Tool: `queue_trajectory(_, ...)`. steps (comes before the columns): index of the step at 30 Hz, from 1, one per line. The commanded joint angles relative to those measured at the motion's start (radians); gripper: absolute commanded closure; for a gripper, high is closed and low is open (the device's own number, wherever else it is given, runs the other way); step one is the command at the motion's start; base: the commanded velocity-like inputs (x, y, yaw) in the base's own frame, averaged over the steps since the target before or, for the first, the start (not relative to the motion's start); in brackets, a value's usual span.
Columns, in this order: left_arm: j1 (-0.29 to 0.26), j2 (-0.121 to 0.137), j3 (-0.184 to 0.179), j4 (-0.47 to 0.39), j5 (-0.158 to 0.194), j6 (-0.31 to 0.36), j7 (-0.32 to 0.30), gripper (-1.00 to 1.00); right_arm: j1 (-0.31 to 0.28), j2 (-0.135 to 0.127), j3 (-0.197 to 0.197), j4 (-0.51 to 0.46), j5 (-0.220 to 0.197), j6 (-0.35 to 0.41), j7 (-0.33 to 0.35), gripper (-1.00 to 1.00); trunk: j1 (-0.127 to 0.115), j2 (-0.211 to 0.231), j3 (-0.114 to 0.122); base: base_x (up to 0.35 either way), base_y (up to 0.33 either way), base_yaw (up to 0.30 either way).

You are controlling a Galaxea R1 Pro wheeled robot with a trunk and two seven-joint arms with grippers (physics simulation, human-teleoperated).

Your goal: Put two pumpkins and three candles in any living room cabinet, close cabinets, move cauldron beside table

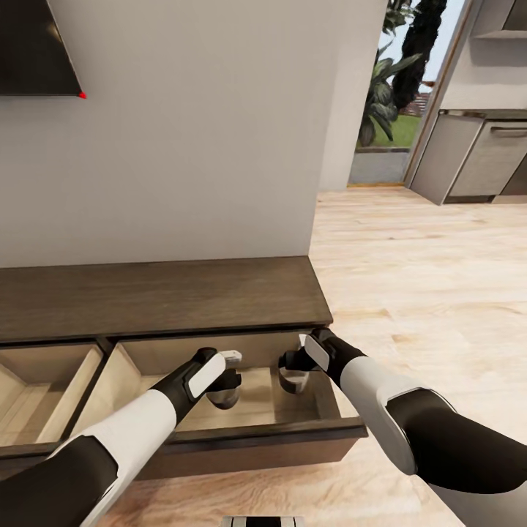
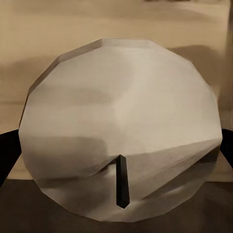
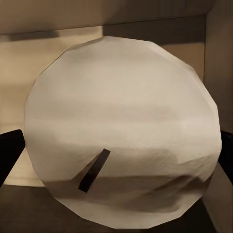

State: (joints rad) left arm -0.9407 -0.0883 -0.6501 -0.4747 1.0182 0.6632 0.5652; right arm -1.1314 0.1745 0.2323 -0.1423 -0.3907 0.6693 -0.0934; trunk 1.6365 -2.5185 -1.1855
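The head view is evenly bright, with daylight coming in through the doorway at the far right and spreading over the pale floor. The drawer insides hold soft shadows. Edges look slightly soft and blocky. Both wrist views are dimmer and warm-toned; each candle there carries broad, soft shading.

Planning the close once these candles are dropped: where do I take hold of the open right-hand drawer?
Probably the drawer front, approached from the robot's side. It is a flat, handleless panel, so either hook the fingers over its top edge or simply push its outer face toward the wall.
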Motion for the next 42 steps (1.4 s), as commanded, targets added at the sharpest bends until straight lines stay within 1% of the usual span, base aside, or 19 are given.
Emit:
queue_trajectory(1, -0.001, 0.001, -0.007, -0.002, 0.008, 0.002, 0.007, 1.0, 0.0, 0.0, 0.005, -0.002, -0.011, 0.004, -0.008, 1.0, 0.0, 0.0, -0.001, 0.05, 0.0, 0.0)
queue_trajectory(8, -0.001, 0.001, -0.008, -0.003, 0.009, 0.001, 0.007, 1.0, -0.001, 0.0, 0.005, 0.0, -0.011, 0.004, -0.008, 1.0, 0.0, 0.0, -0.001, 0.01, 0.0, 0.0)
queue_trajectory(12, -0.001, 0.001, -0.008, -0.004, 0.008, 0.001, 0.007, 1.0, 0.0, 0.0, 0.005, 0.0, -0.011, 0.004, -0.008, 1.0, 0.002, -0.001, -0.016, 0.0, 0.0, 0.0)
queue_trajectory(15, -0.001, 0.001, -0.009, -0.005, 0.008, -0.008, 0.007, 1.0, 0.0, 0.0, 0.005, 0.0, -0.011, 0.004, -0.008, 1.0, 0.002, -0.001, -0.016, 0.0, 0.0, 0.0)
queue_trajectory(18, 0.0, 0.001, -0.024, -0.005, 0.009, -0.044, 0.007, 1.0, 0.0, 0.0, 0.005, 0.001, -0.011, 0.004, -0.008, 1.0, 0.002, -0.001, -0.016, 0.0, 0.0, 0.0)
queue_trajectory(20, -0.001, 0.001, -0.04, -0.005, 0.009, -0.055, 0.007, 1.0, 0.0, 0.0, 0.005, 0.001, -0.011, 0.004, -0.008, 1.0, 0.002, -0.001, -0.016, 0.0, 0.0, 0.0)
queue_trajectory(24, -0.001, 0.001, -0.05, -0.005, 0.009, -0.06, 0.008, 1.0, 0.0, 0.0, 0.005, 0.001, -0.011, 0.003, -0.008, 1.0, 0.003, -0.002, -0.024, 0.0, 0.0, 0.0)
queue_trajectory(42, -0.001, 0.002, -0.046, -0.004, 0.011, -0.059, 0.007, 1.0, 0.0, 0.0, 0.005, 0.004, -0.012, -0.013, -0.008, 1.0, 0.003, -0.002, -0.024, 0.0, 0.0, 0.0)
